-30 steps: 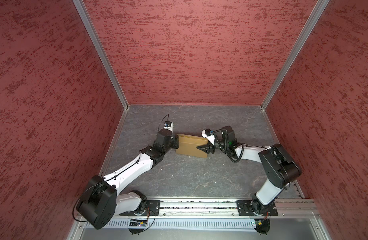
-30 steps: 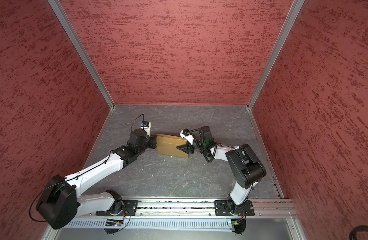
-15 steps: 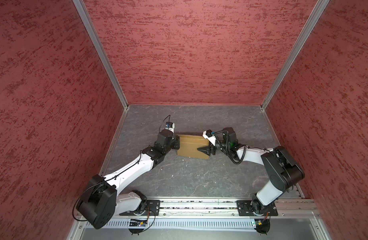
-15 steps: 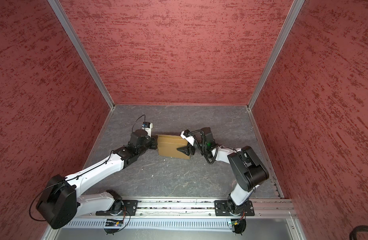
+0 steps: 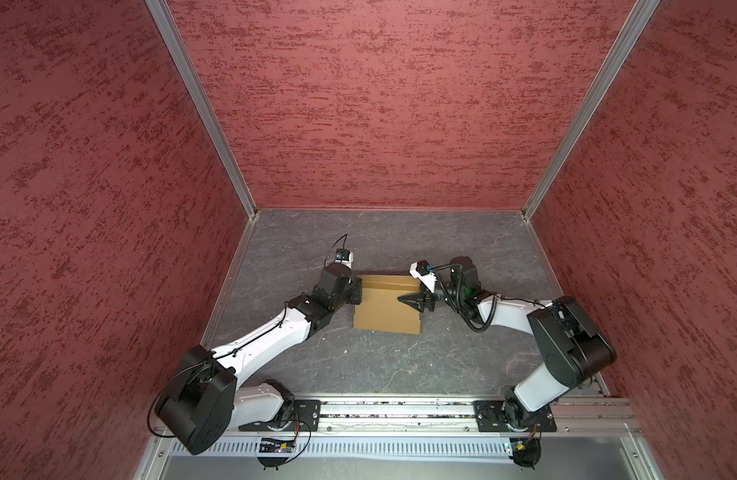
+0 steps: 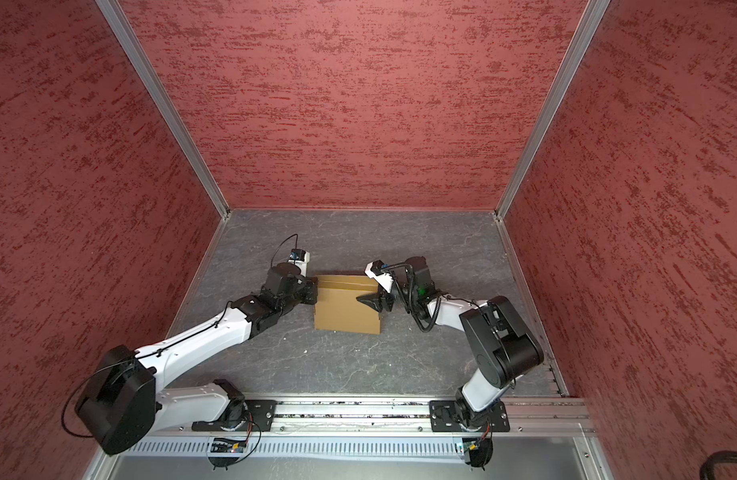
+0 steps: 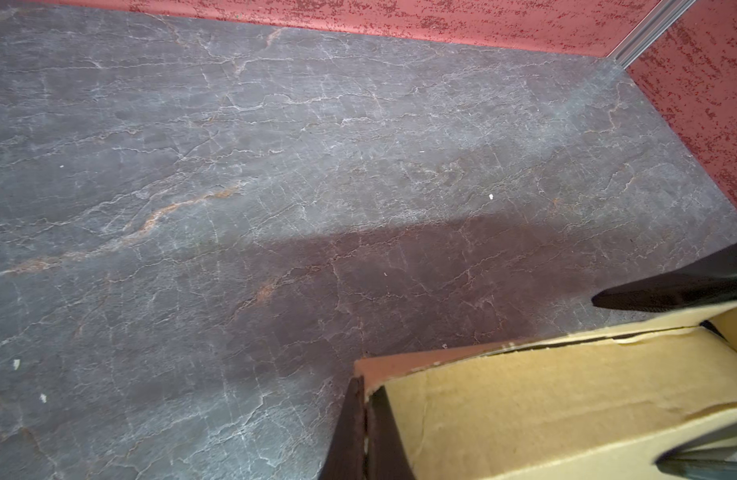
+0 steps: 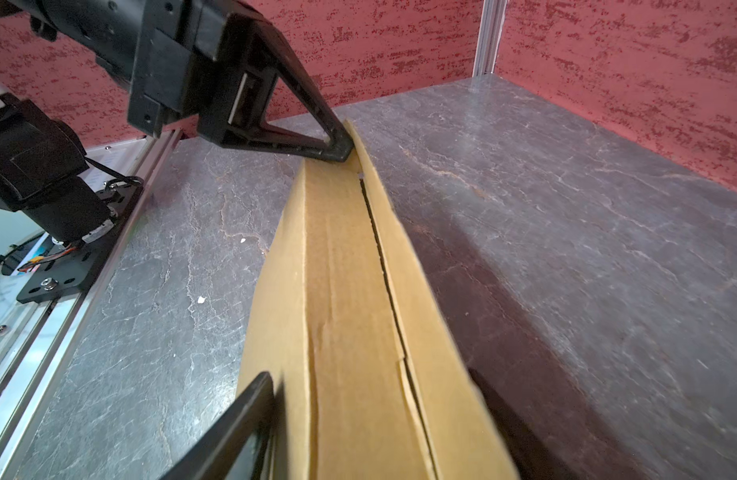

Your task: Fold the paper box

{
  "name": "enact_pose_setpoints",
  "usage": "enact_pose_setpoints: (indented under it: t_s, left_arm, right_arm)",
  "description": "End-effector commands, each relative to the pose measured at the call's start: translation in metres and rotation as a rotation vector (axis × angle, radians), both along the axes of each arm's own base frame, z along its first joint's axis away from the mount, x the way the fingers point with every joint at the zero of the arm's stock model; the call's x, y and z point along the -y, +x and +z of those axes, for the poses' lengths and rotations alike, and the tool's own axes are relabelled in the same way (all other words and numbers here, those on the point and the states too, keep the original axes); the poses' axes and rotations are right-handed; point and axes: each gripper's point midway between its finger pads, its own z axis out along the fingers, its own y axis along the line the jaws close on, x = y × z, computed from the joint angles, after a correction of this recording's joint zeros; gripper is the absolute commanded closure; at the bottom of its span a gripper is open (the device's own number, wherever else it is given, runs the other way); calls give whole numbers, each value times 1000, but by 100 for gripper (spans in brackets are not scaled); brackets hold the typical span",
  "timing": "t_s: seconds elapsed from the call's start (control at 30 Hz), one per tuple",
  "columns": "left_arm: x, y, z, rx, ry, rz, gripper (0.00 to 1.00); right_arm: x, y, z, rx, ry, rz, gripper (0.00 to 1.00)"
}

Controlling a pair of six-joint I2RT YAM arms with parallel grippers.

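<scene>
Cardboard, tan, corrugated and unprinted, makes up the paper box, which is held on edge above the grey, veined stone-look counter between the two arms. Its narrow side faces up, a long narrow doubled strip with a ragged die-cut slit down its length. That strip's long axis runs straight from one gripper to the other, which is probably what the next fold depends on. The left gripper meets the box at its left rear corner with its fingers pressed together. Whether a sliver of card sits between them I cannot tell. The right gripper reaches over the box's right edge with its jaws spread astride the whole thickness of the box. One finger lies against the face toward the box's front, and another shows behind the box. Both arms are at the box, but the right looks better placed to press a wall inward while the left steadies the far corner. The card looks stiff yet creased, so it will likely spring back unless tucked.
</scene>
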Motion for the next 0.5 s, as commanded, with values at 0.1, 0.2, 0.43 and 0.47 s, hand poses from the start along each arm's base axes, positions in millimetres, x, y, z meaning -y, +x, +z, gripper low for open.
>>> enact_pose_setpoints:
  t_s: [0.1, 0.2, 0.43, 0.47]
  left_arm:
    - [-10, -16, -24, -80, 77, 2, 100]
    - [-12, -16, -22, -69, 80, 10, 100]
    - [-13, -17, -19, -41, 86, 24, 100]
    - [-13, -18, -19, -40, 89, 25, 100]
  right_arm:
    - [2, -3, 12, 27, 25, 9, 32]
    - [2, -2, 13, 33, 23, 5, 31]
    - [4, 0, 17, 40, 18, -10, 30]
    - [4, 1, 18, 43, 19, -12, 30]
